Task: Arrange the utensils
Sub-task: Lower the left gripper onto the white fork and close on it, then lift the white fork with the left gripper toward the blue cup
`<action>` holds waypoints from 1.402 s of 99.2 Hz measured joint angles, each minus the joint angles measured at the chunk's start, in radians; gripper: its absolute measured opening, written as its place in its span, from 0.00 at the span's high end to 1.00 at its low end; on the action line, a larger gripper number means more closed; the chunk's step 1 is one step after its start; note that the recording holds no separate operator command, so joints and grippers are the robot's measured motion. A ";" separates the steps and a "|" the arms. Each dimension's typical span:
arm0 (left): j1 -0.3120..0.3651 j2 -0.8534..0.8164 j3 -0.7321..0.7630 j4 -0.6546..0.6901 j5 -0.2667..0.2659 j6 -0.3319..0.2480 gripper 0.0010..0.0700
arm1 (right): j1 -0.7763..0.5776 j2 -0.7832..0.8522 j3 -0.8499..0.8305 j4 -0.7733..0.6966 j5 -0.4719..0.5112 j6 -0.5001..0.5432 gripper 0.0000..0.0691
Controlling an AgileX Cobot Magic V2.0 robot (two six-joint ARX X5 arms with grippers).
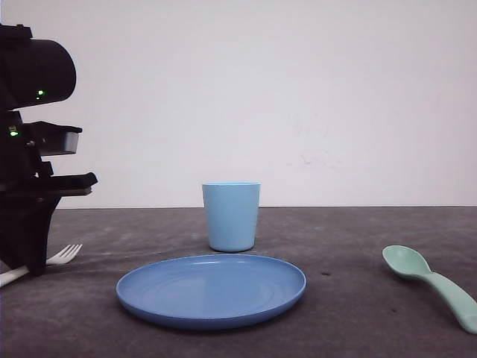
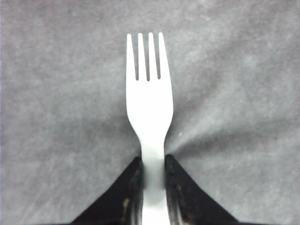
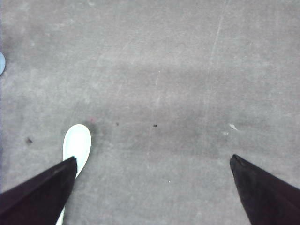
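A white four-tined fork (image 1: 65, 254) lies at the table's far left, its handle running under my left arm. In the left wrist view the fork (image 2: 148, 103) has its handle pinched between the two black fingers of my left gripper (image 2: 153, 161), which is shut on it. The mint-green spoon (image 1: 428, 280) lies on the table at the right, bowl toward the middle. In the right wrist view the spoon's bowl (image 3: 77, 144) peeks out beside one finger of my right gripper (image 3: 152, 160), which stands wide open over bare table.
A round blue plate (image 1: 211, 289) sits at the front middle, with a light blue cup (image 1: 231, 216) upright just behind it. The dark grey table (image 1: 350, 298) ends at a white wall behind.
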 joint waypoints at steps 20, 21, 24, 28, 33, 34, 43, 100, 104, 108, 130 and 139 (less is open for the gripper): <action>-0.042 -0.058 0.104 0.016 0.037 0.000 0.95 | 0.000 0.000 0.000 0.000 0.000 0.000 0.05; -0.044 -0.065 0.110 0.021 0.040 0.000 0.95 | 0.000 0.000 0.000 0.000 0.000 0.000 0.05; -0.052 -0.085 0.130 0.036 0.043 0.000 0.95 | 0.000 0.000 0.000 0.000 0.000 0.000 0.05; -0.063 -0.109 0.156 0.059 0.047 0.000 0.95 | 0.000 0.000 0.000 0.000 0.000 0.000 0.05; -0.078 -0.136 0.179 0.105 0.051 0.000 0.95 | 0.000 0.000 0.000 0.000 0.000 0.000 0.05; -0.081 -0.141 0.183 0.116 0.053 0.000 0.95 | 0.000 0.000 0.000 0.000 0.000 0.000 0.05; -0.105 -0.171 0.196 0.230 0.101 0.000 0.95 | 0.000 0.000 0.000 0.000 0.000 0.000 0.05; -0.194 0.029 0.197 0.898 0.296 0.019 0.95 | 0.000 0.000 0.000 0.000 0.000 0.000 0.05; -0.197 0.058 0.197 0.929 0.296 0.029 0.95 | 0.000 0.000 0.000 0.000 0.000 0.000 0.05; -0.197 0.082 0.197 0.953 0.297 0.036 0.95 | 0.000 0.000 0.000 0.000 0.000 0.000 0.05; -0.199 0.206 0.197 1.009 0.296 0.066 0.95 | 0.000 0.000 0.000 0.000 0.000 0.000 0.05; -0.199 0.247 0.197 1.009 0.296 0.082 0.95 | 0.000 0.000 0.000 0.000 0.000 0.000 0.05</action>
